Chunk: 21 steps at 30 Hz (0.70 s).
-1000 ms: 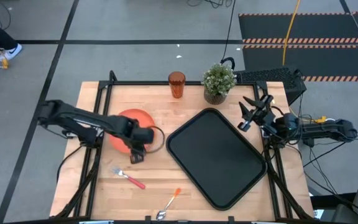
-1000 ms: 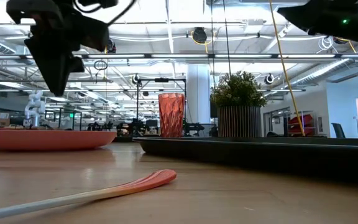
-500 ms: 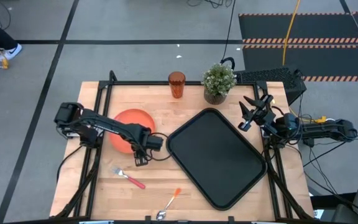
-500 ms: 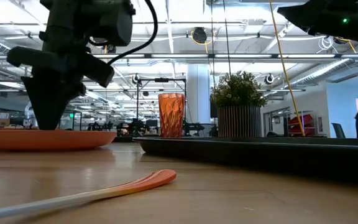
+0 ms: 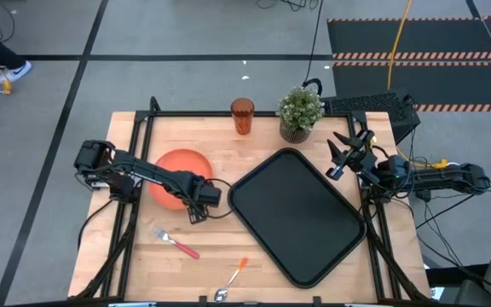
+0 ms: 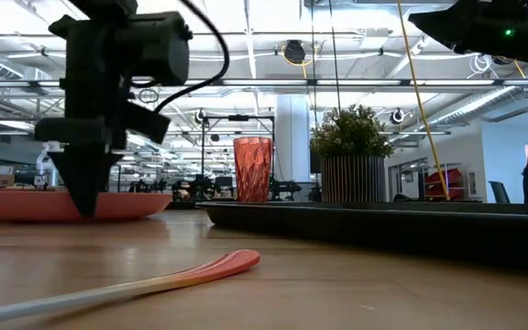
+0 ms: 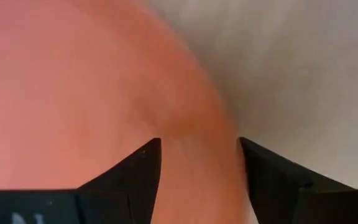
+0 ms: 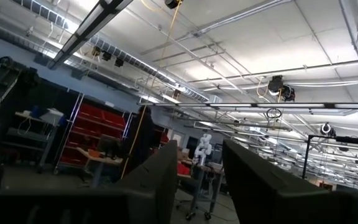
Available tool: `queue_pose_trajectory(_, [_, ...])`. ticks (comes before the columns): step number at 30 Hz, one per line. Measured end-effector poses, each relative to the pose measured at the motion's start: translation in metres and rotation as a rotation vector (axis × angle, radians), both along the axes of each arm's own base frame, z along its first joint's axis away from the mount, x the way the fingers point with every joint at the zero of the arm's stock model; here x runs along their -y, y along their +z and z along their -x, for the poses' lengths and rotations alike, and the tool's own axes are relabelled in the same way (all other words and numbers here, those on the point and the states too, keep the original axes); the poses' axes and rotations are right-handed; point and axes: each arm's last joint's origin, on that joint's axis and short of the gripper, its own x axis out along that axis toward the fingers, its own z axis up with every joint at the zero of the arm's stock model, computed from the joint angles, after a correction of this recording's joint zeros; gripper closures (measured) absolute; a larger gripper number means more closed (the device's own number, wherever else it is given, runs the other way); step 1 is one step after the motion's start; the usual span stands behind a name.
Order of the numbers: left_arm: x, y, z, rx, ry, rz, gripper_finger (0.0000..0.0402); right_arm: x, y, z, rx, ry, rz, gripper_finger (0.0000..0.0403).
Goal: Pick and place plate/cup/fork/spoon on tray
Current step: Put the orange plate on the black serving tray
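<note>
Left gripper (image 5: 196,211) down at the plate (image 5: 177,170) near the worktop's left edge, fingers (image 7: 143,167) spread and straddling its tray-side rim, nothing grasped yet. Tray (image 5: 267,223) just beyond that rim. Right gripper (image 5: 341,158) parked, fingers parted, empty, far-right corner.

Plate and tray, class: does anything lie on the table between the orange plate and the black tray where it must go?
Nothing visible does. The plate and the tray are separated only by bare table. The left gripper stands open at the plate's tray-side edge. Fork and spoon lie nearer the front.
</note>
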Motion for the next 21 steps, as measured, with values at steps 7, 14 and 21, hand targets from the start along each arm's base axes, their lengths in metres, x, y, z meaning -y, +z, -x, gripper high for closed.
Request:
queue_pose_trajectory(7, [-0.003, 0.001, 0.001, -0.012, 0.022, -0.045, 0.0378, 0.0, 0.001, 0.001, 0.017, 0.0, -0.001, 0.028])
queue_pose_trajectory(14, [0.0, 0.031, -0.019, 0.054, -0.02, -0.054, 0.0394, 0.001, 0.003, 0.003, 0.046, -0.048, -0.023, 0.028])
queue_pose_trajectory(21, [0.021, 0.107, -0.058, 0.303, -0.296, -0.199, 0.0395, 0.002, 0.007, 0.008, 0.111, -0.089, -0.044, 0.028])
